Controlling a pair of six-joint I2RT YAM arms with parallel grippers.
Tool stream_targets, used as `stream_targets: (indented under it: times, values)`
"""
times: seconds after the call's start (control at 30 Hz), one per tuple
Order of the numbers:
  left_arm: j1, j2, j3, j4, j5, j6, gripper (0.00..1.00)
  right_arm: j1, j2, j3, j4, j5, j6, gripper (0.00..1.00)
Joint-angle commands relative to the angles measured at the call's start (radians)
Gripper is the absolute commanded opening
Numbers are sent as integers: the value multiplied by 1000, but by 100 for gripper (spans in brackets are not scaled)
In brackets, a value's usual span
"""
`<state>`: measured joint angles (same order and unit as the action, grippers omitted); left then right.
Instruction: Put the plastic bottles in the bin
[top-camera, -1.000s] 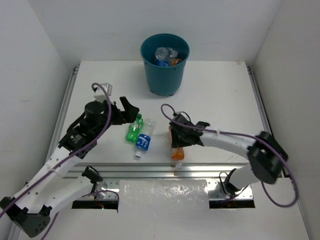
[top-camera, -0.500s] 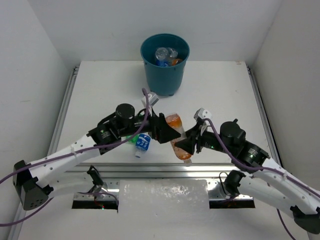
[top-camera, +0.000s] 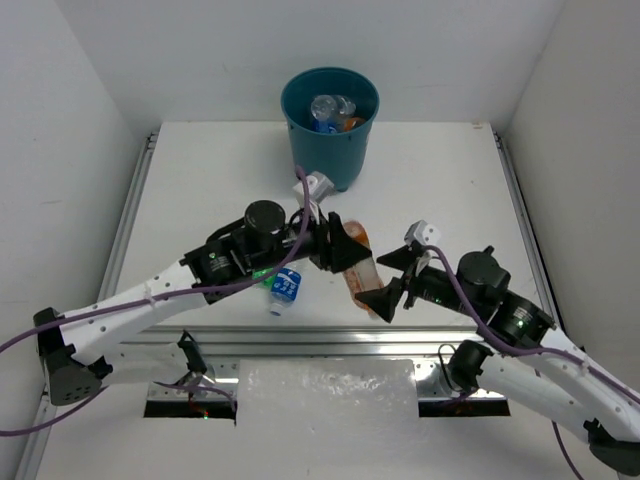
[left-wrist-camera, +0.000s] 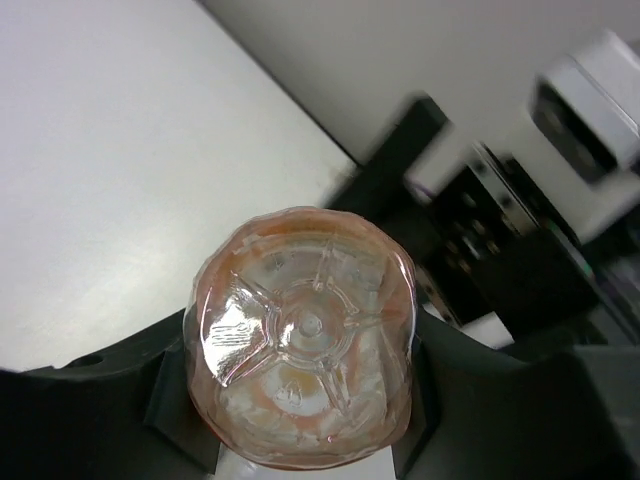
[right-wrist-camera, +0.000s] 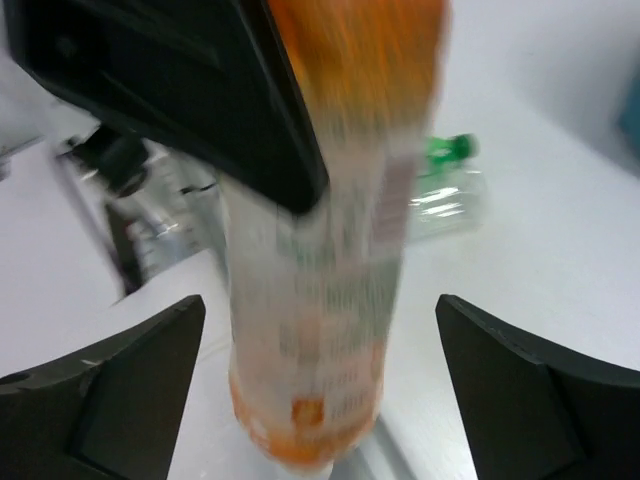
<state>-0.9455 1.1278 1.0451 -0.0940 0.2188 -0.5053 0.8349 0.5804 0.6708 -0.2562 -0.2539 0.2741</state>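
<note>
My left gripper (top-camera: 342, 250) is shut on the upper end of a clear bottle with an orange label (top-camera: 364, 278), held tilted above the table's front middle. The left wrist view looks straight at that bottle's base (left-wrist-camera: 300, 335), with the left gripper (left-wrist-camera: 300, 425) clamped on both sides of it. The same bottle (right-wrist-camera: 325, 330) hangs between the wide-apart fingers of my open right gripper (right-wrist-camera: 325, 400), which do not touch it. That right gripper (top-camera: 391, 281) sits just right of the bottle. A blue-labelled bottle (top-camera: 287, 287) lies on the table, and a green bottle (right-wrist-camera: 445, 185) beside it. The teal bin (top-camera: 330, 150) stands at the back.
Several bottles (top-camera: 331, 108) lie inside the bin. A metal rail (top-camera: 330, 338) runs along the table's front edge. White walls close the left, right and back sides. The left arm (top-camera: 150, 295) stretches across the table's front left.
My left arm swung in from the left and shut on the orange-labelled bottle. My right gripper, which had lifted that bottle off the table, opened and drew back slightly.
</note>
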Motion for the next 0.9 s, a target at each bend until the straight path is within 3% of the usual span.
stream_targets:
  times: [0.0,0.13,0.27,0.37,0.47,0.67,0.87]
  values:
    - [-4,-31,192,-103,-401,4,0,0,-62,27,-39,260,8,99]
    - [106,-7,414,-219,-694,45,0,0,-135,84,-199,442,23,99]
    - [299,91,640,-208,-743,112,0,1,-177,166,-320,519,60,99]
    - [396,275,840,-194,-812,177,0,1,-186,191,-377,510,71,99]
    - [481,445,1068,-161,-776,217,0,1,-195,202,-406,499,82,99]
    - [591,745,1318,-50,-737,254,7,0,-212,204,-423,470,96,99]
    - [617,861,1287,201,-609,304,8,1,-211,179,-407,470,76,99]
